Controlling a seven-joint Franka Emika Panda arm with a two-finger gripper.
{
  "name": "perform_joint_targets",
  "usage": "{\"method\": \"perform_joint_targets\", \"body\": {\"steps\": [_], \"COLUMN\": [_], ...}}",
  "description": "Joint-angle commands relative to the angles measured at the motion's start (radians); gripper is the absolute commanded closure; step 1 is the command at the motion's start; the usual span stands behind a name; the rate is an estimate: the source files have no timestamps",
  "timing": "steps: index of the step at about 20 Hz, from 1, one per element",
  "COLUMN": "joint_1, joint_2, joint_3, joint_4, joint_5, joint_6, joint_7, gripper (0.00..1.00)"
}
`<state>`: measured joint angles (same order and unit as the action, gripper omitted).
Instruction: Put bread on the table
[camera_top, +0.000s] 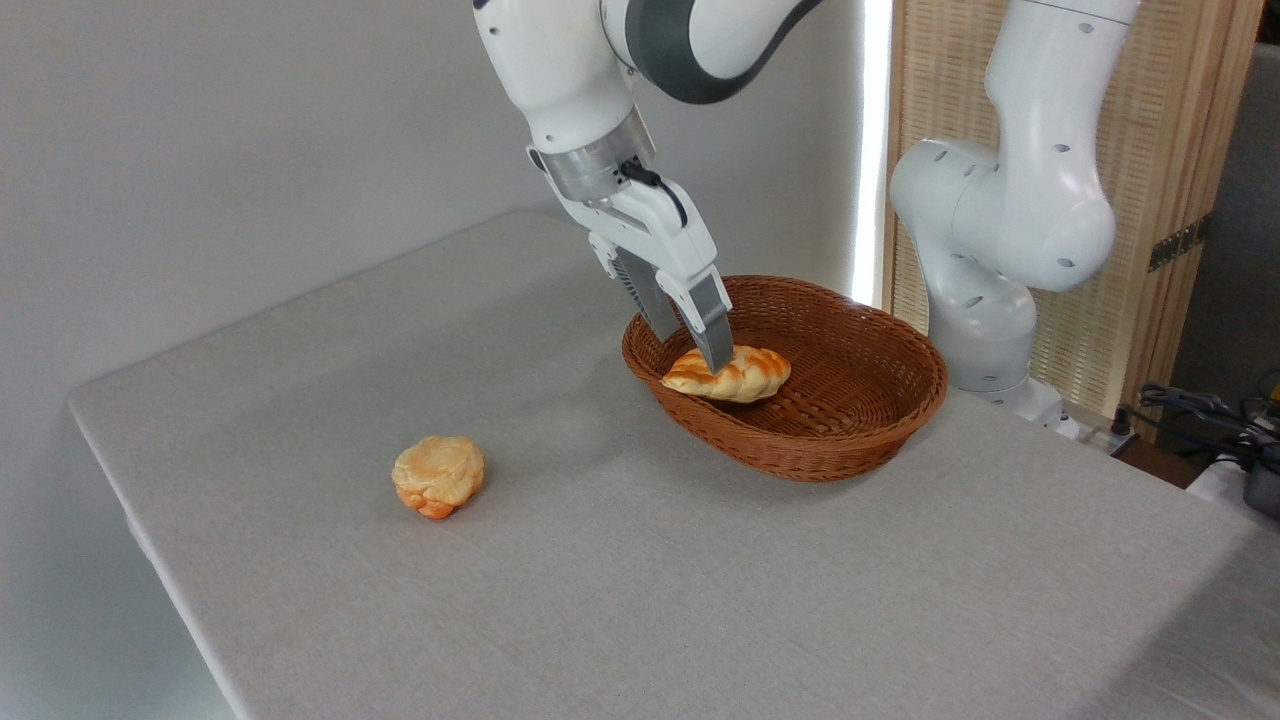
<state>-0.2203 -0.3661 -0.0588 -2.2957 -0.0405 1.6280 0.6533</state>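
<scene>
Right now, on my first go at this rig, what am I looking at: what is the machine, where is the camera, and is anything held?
One fixed camera looks down at the table from a corner. The white jointed machine is a robot arm; its two-fingered gripper reaches into the brown wicker basket. The fingers straddle the braided bread near its left end; they are open and do not pinch it yet. The bread looks to be inside the basket, not yet clearly lifted. A small round bun sits alone on the grey cloth.

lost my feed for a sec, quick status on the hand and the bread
Hand down in the basket, fingers astride the bread; not gripped yet. Bread not on the table yet. Bun sits far left, out of the way.
</scene>
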Motion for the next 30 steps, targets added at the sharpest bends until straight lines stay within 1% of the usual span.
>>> {"method": "perform_joint_targets", "body": {"steps": [1,4,10,11,12,13,14,22,30], "joint_1": [0.009,0.007,0.006,0.006,0.006,0.006,0.004,0.004,-0.005], "joint_2": [-0.013,0.004,0.042,0.044,0.045,0.047,0.05,0.058,0.055], "joint_3": [0.013,0.013,0.011,0.011,0.011,0.011,0.011,0.01,0.007], "joint_4": [-0.027,-0.05,-0.051,-0.051,-0.051,-0.051,-0.05,-0.05,-0.047], "joint_5": [0.014,0.014,0.016,0.016,0.014,0.014,0.011,0.011,0.011], "joint_6": [0.003,0.021,0.052,0.053,0.056,0.056,0.056,0.046,0.021], "joint_7": [0.1,0.109,0.111,0.112,0.121,0.134,0.135,0.152,0.152], "gripper": [0.0,0.0,0.0,0.07,0.27,0.66,0.72,0.68,0.66]}}
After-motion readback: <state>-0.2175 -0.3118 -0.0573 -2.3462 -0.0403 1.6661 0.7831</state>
